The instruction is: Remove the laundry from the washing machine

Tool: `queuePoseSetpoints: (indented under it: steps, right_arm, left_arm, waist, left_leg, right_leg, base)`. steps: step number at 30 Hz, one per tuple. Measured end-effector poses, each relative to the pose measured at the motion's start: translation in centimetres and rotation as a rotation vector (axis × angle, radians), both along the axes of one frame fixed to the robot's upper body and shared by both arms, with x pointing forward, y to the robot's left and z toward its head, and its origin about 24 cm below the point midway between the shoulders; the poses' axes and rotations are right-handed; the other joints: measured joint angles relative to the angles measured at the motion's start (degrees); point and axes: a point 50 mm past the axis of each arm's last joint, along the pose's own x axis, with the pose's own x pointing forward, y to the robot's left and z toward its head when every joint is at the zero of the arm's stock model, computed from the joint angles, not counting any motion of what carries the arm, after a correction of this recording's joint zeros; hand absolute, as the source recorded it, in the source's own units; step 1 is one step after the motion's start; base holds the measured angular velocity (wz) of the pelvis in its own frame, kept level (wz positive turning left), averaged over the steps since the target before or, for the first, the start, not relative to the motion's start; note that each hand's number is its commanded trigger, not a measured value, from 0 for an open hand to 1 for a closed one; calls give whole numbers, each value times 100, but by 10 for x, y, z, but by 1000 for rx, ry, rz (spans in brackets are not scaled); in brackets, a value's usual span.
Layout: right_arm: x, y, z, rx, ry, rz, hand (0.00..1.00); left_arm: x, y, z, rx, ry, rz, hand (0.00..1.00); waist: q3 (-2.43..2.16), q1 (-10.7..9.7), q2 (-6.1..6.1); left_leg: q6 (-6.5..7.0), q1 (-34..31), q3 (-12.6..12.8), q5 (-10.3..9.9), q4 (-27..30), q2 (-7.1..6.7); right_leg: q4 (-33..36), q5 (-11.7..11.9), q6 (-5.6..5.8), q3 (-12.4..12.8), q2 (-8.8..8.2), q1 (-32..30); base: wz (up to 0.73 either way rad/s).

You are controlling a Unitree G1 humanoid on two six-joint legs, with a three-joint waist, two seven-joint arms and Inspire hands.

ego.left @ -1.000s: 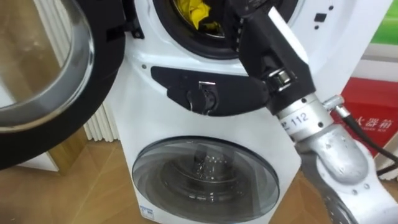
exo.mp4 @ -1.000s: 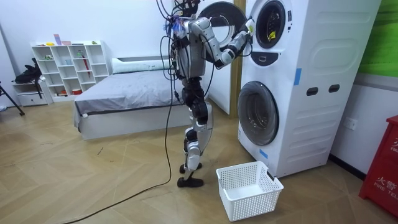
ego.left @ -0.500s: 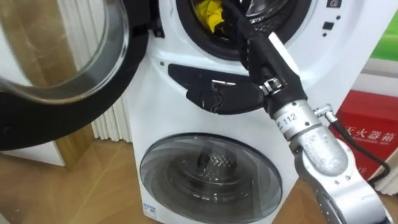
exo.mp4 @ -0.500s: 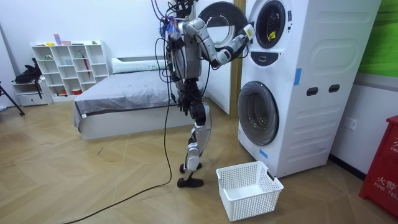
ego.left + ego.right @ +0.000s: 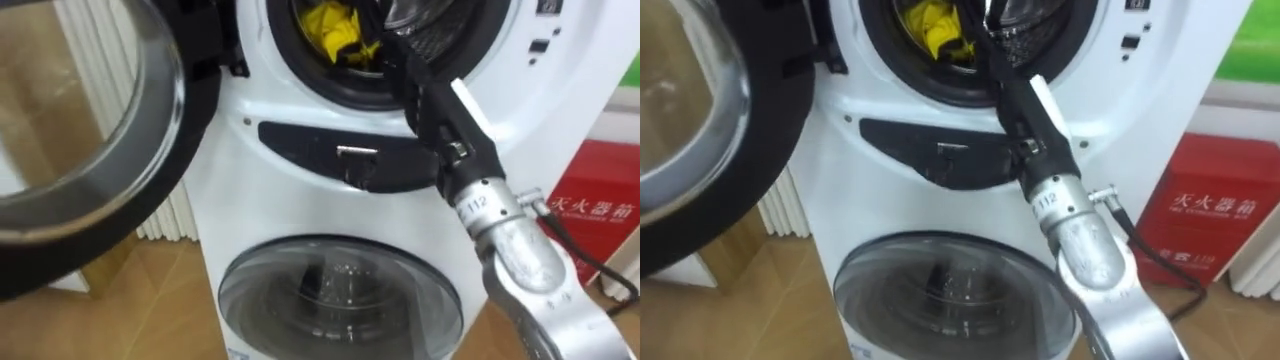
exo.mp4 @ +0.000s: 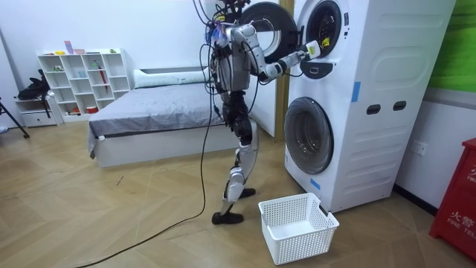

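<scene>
Yellow clothes [image 5: 335,28] inside upper drum [image 5: 288,62]; right robot hand [image 5: 392,42] past rim, grip cannot tell; door [image 5: 100,130] wide open.

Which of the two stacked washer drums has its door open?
The upper drum: its door stands swung wide open, yellow cloth inside; the lower glass door is shut.

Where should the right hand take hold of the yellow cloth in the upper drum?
Take the yellow cloth at its raised, crumpled folds, coming straight in through the open drum mouth. It lies bunched near the lower rim, left of the right hand, so a leftward pinch probably catches it.
</scene>
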Motion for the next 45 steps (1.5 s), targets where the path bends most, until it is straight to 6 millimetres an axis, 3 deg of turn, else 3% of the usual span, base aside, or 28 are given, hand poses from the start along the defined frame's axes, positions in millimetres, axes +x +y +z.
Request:
queuePoseSetpoints:
  steps: [1, 3, 5, 8, 9, 11, 14, 16, 17, 18, 19, 21, 23, 26, 31, 35, 38, 45]
  right_arm:
    - [-3, 0, 0, 3, -5, 2, 0]
    - [-4, -2, -2, 0, -1, -5, 0]
    - [-5, -3, -5, -4, 6, -11, 0]
    - [-8, -10, -9, -21, 10, -41, 0]
    - [-9, -13, -11, -17, 12, -52, 0]
    - [-9, -17, -10, -15, 2, -64, 0]
    - [-11, -20, -11, -41, -1, -82, 0]
    - [-11, -19, -11, -49, -3, -82, 0]
    - [-11, -19, -11, -49, -3, -82, 0]
    - [-10, -19, -11, -50, -5, -79, 0]
    - [-11, -19, -11, -48, -6, -72, 0]
    - [-11, -17, -10, -49, -16, -54, 0]
    - [-12, -13, -10, -52, -17, -24, 0]
    - [-11, -10, -9, -57, -15, -6, 0]
    - [-3, -12, 11, -42, -80, -18, 0]
    - [0, -27, 37, -5, -180, -94, 0]
    - [-2, -38, 47, 12, -225, -162, 0]
    - [-1, -41, 58, 5, -258, -187, 0]
  left_arm:
    - [2, -1, 0, -1, -4, -6, 0]
    - [9, -1, 1, -1, -17, -18, 0]
    - [17, -2, 2, 3, -38, -35, 0]
    - [24, -3, 4, 12, -54, -72, 0]
    - [25, -2, 4, 16, -58, -81, 0]
    - [26, 2, 6, 40, -71, -85, 0]
    - [23, 3, 6, 41, -75, -84, 0]
    - [15, 4, 5, 41, -57, -78, 0]
    - [14, 4, 4, 41, -52, -77, 0]
    - [10, 4, 4, 41, -42, -76, 0]
    - [5, 1, 2, 33, -26, -75, 0]
    - [2, 0, 1, 30, -17, -72, 0]
    - [1, 0, 1, 34, -11, -68, 0]
    - [3, 0, 2, 33, -23, -60, 0]
    - [5, -2, 1, 23, -34, -30, 0]
    - [3, -5, 1, 24, -37, -16, 0]
    - [0, -6, 0, 26, -35, -2, 0]
    - [-6, -2, 0, 18, -2, 18, 0]
  waist:
    - [12, -30, 3]
    - [36, -58, 19]
    - [55, -84, 40]
    - [95, -159, 134]
    - [84, -148, 144]
    - [92, -159, 183]
    - [84, -129, 204]
    - [79, -122, 211]
    - [78, -120, 214]
    - [80, -102, 225]
    - [24, -48, 328]
    - [46, 14, 424]
    - [19, 24, 475]
    - [17, 112, 477]
    - [-32, 80, 356]
    - [-17, -17, 277]
    - [-21, -24, 256]
    - [-15, -58, 263]
  left_leg:
    - [52, 106, 1, -68, -45, -40]
    - [135, 252, 9, -182, -44, -105]
    - [256, 412, -2, -300, -51, -205]
    - [386, 704, -200, -365, -189, -265]
    - [398, 752, -235, -368, -224, -258]
    - [427, 869, -242, -371, -361, -150]
    - [432, 1038, -240, -369, -514, -77]
    - [423, 1177, -252, -375, -650, -84]
    - [418, 1209, -264, -378, -675, -88]
    - [396, 1260, -269, -390, -716, -98]
    - [377, 1317, -254, -399, -797, -41]
    - [344, 1424, -192, -400, -897, 26]
    - [297, 1466, -147, -394, -950, 81]
    - [236, 1537, -84, -370, -1032, 122]
    - [159, 1516, -33, -382, -1051, 213]
    - [142, 1509, -90, -392, -1081, 229]
    - [141, 1529, -91, -395, -1139, 237]
    - [141, 1545, -105, -395, -1186, 241]
  right_leg:
    - [314, -41, 71, -3, -90, -33]
    - [1017, -44, 101, -9, -248, -208]
    - [1792, 108, 280, -27, -456, -435]
    - [2498, 501, 267, 23, -527, -753]
    - [2522, 441, 271, 40, -519, -821]
    - [2276, 168, 252, 118, -352, -1223]
    - [1179, 168, 203, 199, -144, -1335]
    - [192, 513, 139, 249, -14, -1314]
    - [80, 685, 96, 258, 33, -1305]
    - [-71, 1152, 47, 319, 94, -1265]
    - [-251, 1256, 31, 330, 181, -1167]
    - [-457, 1330, -10, 335, 263, -1023]
    - [-537, 1366, -48, 342, 328, -981]
    - [-560, 1388, -83, 419, 389, -972]
    - [-619, 1422, -138, 433, 468, -993]
    - [-714, 1424, -141, 394, 521, -953]
    - [-726, 1424, -141, 390, 539, -955]
    - [-804, 1424, -141, 391, 551, -942]
  base:
    - [6]
    - [4]
    - [8]
    - [16]
    - [13]
    - [0]
    - [0]
    - [2]
    - [5]
    - [-4]
    - [-11]
    - [-18]
    - [-13]
    - [-15]
    - [-6]
    - [6]
    - [0]
    - [0]
